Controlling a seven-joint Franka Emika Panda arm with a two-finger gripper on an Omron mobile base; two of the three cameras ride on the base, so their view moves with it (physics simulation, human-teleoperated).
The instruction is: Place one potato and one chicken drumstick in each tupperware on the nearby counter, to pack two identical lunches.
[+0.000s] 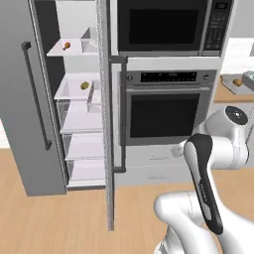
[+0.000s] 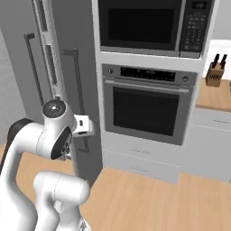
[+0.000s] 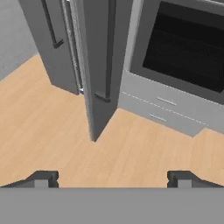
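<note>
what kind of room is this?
A rendered home kitchen: an open fridge with food on its shelves, a built-in wall oven under a microwave, and a wooden counter holding a knife block.

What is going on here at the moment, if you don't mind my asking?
The robot arm is parked in front of an open fridge, beside the wall oven. Its gripper is open and empty, pointed down at the wooden floor near the edge of the fridge door. A chicken drumstick sits on an upper fridge shelf and a potato on the shelf below. One food item is already in a container on the counter.
</note>
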